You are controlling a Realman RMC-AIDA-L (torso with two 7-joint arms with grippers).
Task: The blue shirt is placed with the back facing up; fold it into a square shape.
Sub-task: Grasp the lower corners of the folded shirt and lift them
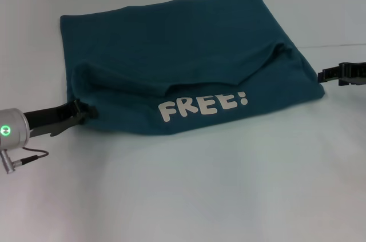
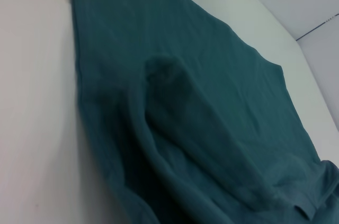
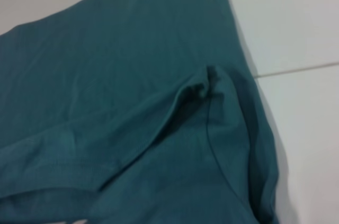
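Shirt [image 1: 171, 42] corners meet both tools: the left tool [image 1: 86, 111] touches the near left corner, the right tool [image 1: 323, 74] the near right corner; whether either is open or clamped on cloth cannot be told. Between them the near edge is turned up and over, showing white lettering "FREE!" [image 1: 203, 106]. The garment lies partly folded on the white counter [image 1: 183, 196].
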